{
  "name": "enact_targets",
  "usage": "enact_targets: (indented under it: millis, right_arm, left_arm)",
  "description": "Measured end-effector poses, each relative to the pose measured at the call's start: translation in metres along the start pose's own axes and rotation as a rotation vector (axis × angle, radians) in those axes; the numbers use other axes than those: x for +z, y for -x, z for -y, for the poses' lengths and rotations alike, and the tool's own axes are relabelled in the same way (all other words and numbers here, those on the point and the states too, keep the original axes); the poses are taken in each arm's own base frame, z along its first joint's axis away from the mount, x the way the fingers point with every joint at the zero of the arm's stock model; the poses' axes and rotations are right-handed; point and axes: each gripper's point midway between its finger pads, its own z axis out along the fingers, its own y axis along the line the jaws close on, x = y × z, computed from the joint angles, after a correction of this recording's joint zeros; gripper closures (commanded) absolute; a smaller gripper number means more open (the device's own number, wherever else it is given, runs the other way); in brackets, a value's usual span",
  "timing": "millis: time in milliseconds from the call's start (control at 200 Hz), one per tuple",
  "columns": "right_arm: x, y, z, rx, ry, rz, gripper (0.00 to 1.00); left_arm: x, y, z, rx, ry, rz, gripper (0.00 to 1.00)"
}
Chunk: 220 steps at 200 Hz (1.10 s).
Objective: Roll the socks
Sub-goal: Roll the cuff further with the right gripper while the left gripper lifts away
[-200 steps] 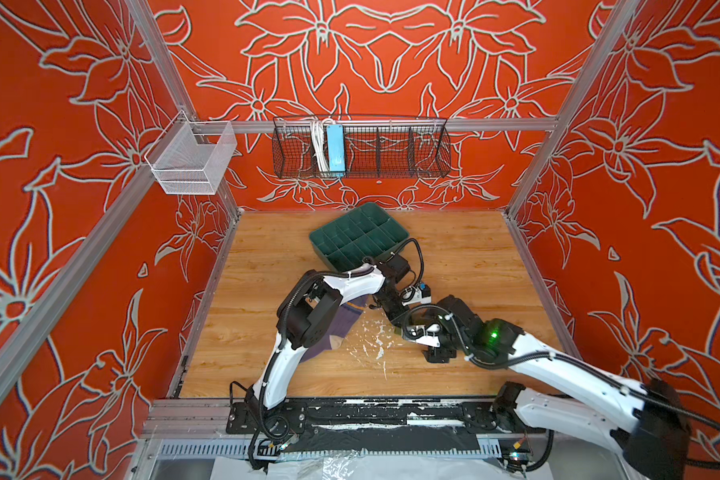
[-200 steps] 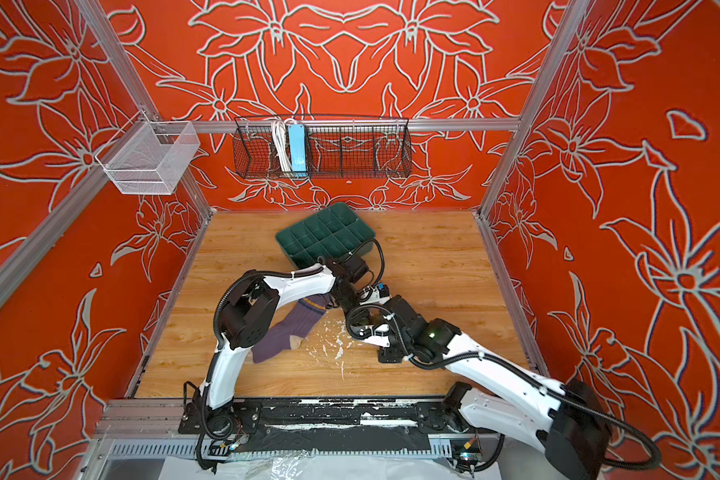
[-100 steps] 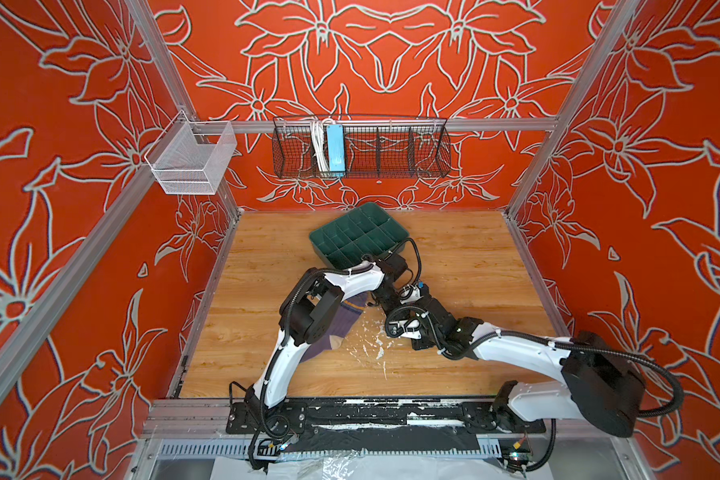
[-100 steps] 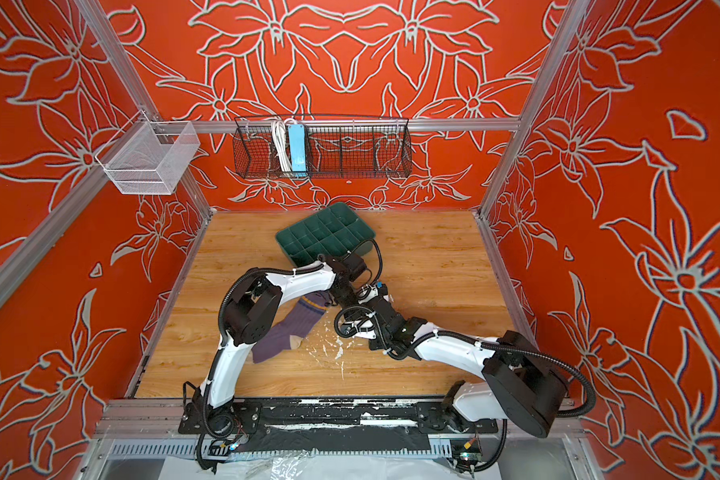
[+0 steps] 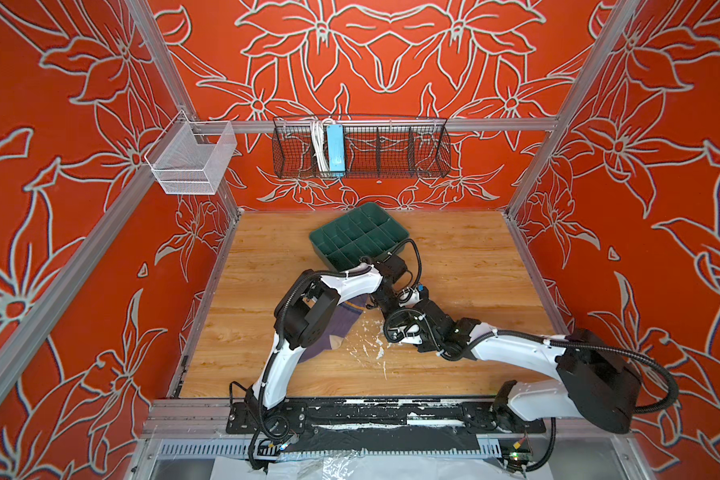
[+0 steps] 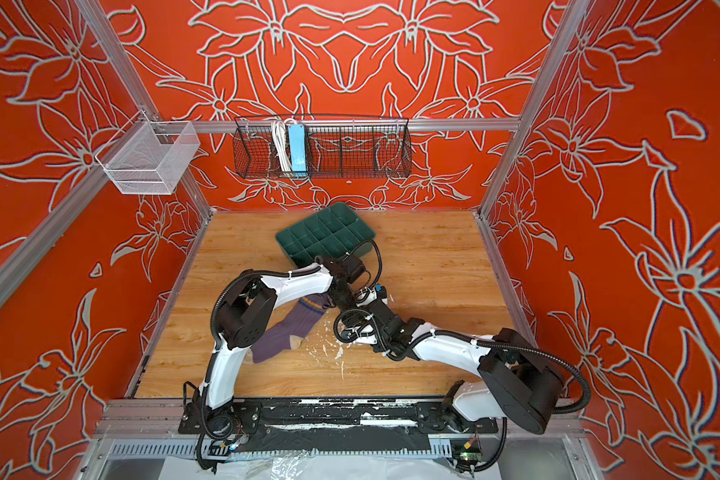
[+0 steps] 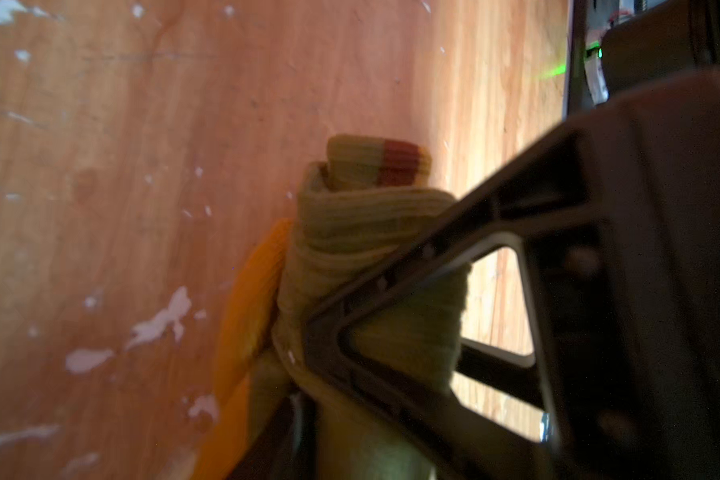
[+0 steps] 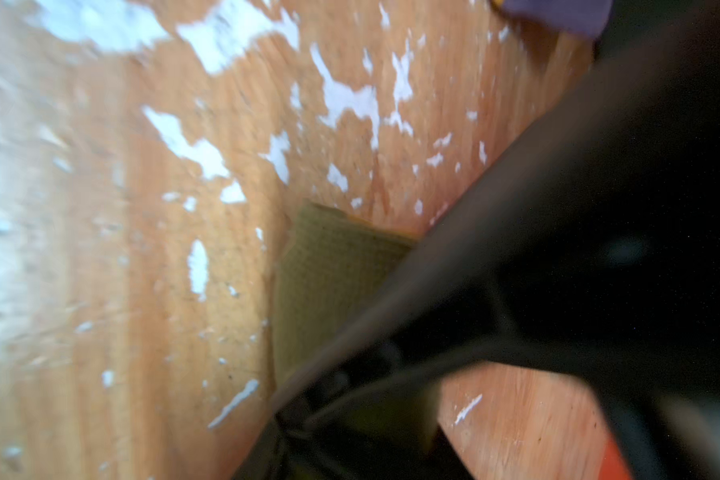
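The olive sock (image 7: 350,232) is a tight roll with its orange heel showing, held just above the wooden table at the middle. Both grippers meet there. In both top views the left gripper (image 5: 377,301) and right gripper (image 5: 387,309) hide the roll. In the left wrist view a dark finger of the left gripper (image 7: 412,266) lies pressed across the roll, with the other finger behind it. The roll runs down between the left gripper's (image 7: 341,424) own jaws. The right wrist view shows the olive sock (image 8: 325,282). The purple sock (image 6: 292,328) lies flat under the left arm.
A green divided tray (image 5: 327,259) stands just behind the grippers. A black wire basket (image 5: 362,149) hangs on the back wall and a white mesh basket (image 5: 192,162) on the left wall. White scuffed paint patches (image 5: 366,349) mark the table near the front.
The right arm has stretched in lower towards the left gripper, and its fingers have closed round the rolled olive sock. The left arm has hardly moved. The purple sock lies as before.
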Motion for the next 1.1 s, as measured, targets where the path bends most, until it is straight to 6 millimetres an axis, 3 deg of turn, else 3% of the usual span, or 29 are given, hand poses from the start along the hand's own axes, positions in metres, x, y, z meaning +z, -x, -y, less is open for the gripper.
enact_targets:
  millis: [210, 230, 240, 250, 370, 500, 676, 881, 1026, 1101]
  right_arm:
    - [-0.002, 0.007, -0.005, -0.018, 0.035, 0.025, 1.0]
    - [-0.002, 0.006, -0.007, -0.018, 0.042, 0.021, 1.0]
    - [-0.003, 0.005, -0.008, -0.018, 0.046, 0.018, 1.0]
    - [-0.003, 0.004, -0.009, -0.017, 0.049, 0.015, 1.0]
    - [-0.005, 0.002, -0.014, -0.006, 0.079, 0.008, 1.0]
    - [-0.006, 0.003, -0.016, 0.019, 0.096, 0.007, 1.0]
    - [-0.007, -0.001, -0.016, 0.081, 0.12, -0.019, 1.0]
    - [-0.01, 0.002, -0.021, 0.15, 0.228, -0.053, 1.0]
    - [-0.008, 0.005, -0.023, 0.214, 0.326, -0.078, 1.0]
    - [-0.007, 0.006, -0.022, 0.251, 0.371, -0.084, 1.0]
  left_arm:
    - [-0.011, -0.007, 0.001, 0.071, 0.084, -0.015, 0.33]
    - [-0.013, -0.009, 0.001, 0.076, 0.101, -0.02, 0.23]
    - [-0.015, -0.01, 0.001, 0.076, 0.108, -0.023, 0.07]
    - [-0.016, -0.011, 0.001, 0.084, 0.114, -0.025, 0.0]
    - [-0.029, -0.027, -0.003, 0.069, 0.192, -0.048, 0.02]
    - [-0.049, -0.025, -0.003, 0.105, 0.292, 0.003, 0.02]
    - [-0.105, -0.041, 0.003, 0.153, 0.528, 0.078, 0.02]
    - [-0.196, -0.058, 0.013, 0.237, 0.917, 0.229, 0.03]
    - [-0.259, -0.069, 0.044, 0.273, 1.069, 0.355, 0.02]
    - [-0.274, -0.068, 0.072, 0.325, 1.05, 0.419, 0.01]
